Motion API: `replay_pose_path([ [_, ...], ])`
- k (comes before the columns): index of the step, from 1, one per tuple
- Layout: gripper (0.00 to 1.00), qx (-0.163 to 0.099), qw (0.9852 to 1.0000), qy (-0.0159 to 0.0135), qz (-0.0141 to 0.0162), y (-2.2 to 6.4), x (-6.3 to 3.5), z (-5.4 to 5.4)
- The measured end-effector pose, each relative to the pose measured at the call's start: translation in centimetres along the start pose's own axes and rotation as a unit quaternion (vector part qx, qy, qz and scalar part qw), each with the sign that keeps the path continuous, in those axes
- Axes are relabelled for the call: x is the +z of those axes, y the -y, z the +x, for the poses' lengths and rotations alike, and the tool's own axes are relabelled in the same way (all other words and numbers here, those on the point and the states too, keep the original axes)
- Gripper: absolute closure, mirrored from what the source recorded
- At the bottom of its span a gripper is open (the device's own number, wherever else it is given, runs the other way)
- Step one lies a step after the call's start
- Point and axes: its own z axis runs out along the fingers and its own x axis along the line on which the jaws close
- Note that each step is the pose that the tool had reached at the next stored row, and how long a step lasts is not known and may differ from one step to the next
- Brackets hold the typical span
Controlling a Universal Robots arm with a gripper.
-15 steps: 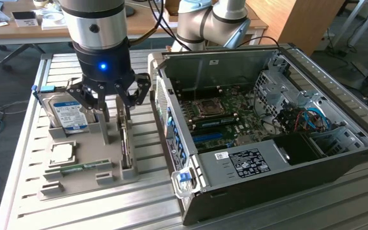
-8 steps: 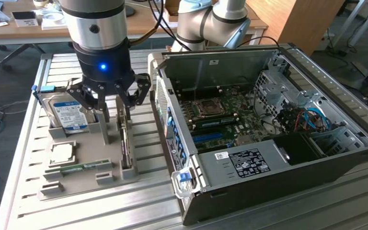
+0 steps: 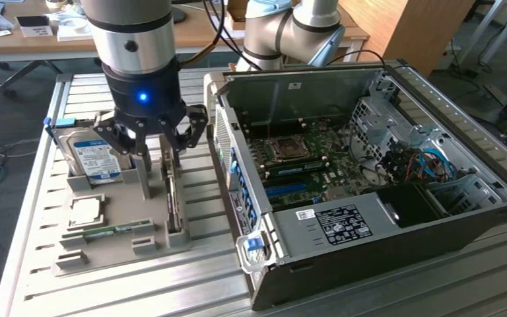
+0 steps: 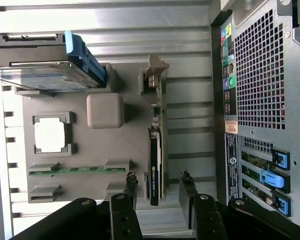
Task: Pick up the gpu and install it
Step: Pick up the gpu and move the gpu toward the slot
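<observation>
Your claw (image 4: 158, 176) hangs released astride the gpu (image 4: 154, 160); it looks light, stiff, fragile, so pinch the flat faces mid-board.

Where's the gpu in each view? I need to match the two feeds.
Exterior view: gpu on edge in the grey tray, on the side nearest the case, under the gripper.
Wrist view: gpu straddled by the open gripper.
Shared landmark: the blue-labelled hard drive, on the tray's opposite side.
</observation>
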Motion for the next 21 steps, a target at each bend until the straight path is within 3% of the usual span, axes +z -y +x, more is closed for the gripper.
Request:
replay_pose_path([
  [21,0.53,0.0,1.0,0.0001,-0.0001,0.39,0.07,-0.03],
])
